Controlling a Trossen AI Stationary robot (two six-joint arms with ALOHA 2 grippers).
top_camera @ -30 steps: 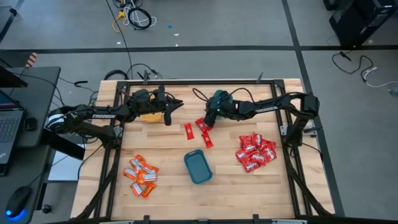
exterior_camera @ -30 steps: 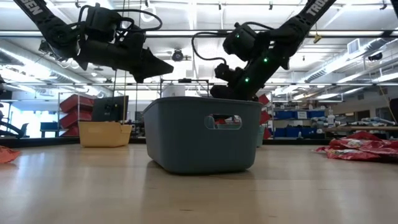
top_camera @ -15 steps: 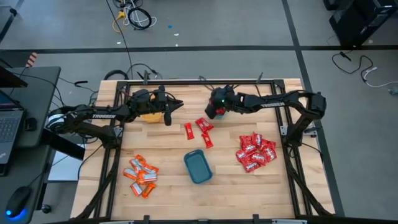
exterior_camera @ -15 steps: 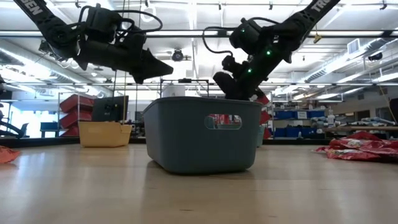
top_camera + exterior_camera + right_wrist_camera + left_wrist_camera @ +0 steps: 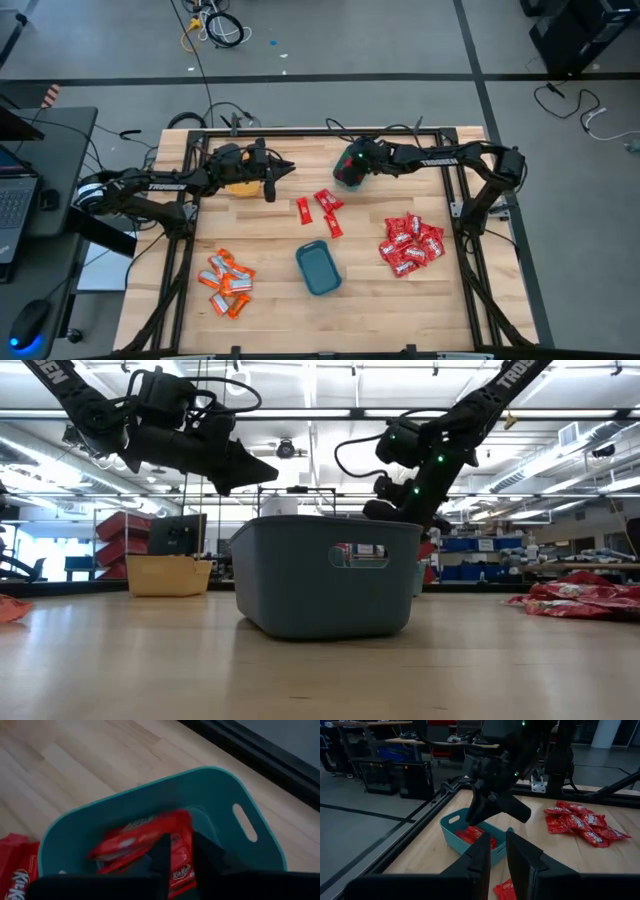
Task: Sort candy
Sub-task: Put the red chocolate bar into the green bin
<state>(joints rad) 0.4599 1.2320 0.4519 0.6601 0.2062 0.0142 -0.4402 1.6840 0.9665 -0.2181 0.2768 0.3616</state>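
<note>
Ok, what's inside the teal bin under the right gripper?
The teal bin holds red candy bars, one blurred, lying on the others. The right gripper hovers above it; its fingers cover part of the bin's floor, so no count is possible.

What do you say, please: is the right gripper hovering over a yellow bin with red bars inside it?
Not quite: the bin is teal, not yellow. The right wrist view shows the right gripper hovering over a teal bin with red bars inside it.
</note>
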